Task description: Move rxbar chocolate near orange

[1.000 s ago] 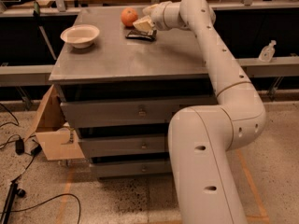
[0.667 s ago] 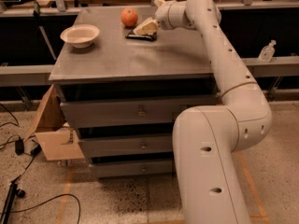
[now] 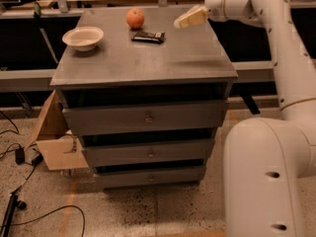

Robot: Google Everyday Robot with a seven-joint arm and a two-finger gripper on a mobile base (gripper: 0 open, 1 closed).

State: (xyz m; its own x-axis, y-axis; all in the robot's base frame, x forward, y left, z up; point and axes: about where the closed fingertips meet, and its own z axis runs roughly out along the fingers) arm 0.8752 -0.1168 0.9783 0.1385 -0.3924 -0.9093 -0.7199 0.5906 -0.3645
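The rxbar chocolate (image 3: 147, 36) is a flat black bar lying on the grey cabinet top (image 3: 148, 63), just right of and in front of the orange (image 3: 135, 19). The orange is round and orange-red, at the back of the top. My gripper (image 3: 187, 19) hangs above the back right part of the top, to the right of the bar and apart from it. It holds nothing.
A shallow white bowl (image 3: 83, 37) sits at the left of the cabinet top. The cabinet has drawers (image 3: 146, 116) below. A cardboard box (image 3: 54, 137) stands at the cabinet's left, with cables (image 3: 19, 157) on the floor. My white arm (image 3: 281, 58) fills the right side.
My gripper has lifted off the bar and moved right, away from it. The bar stays lying beside the orange.
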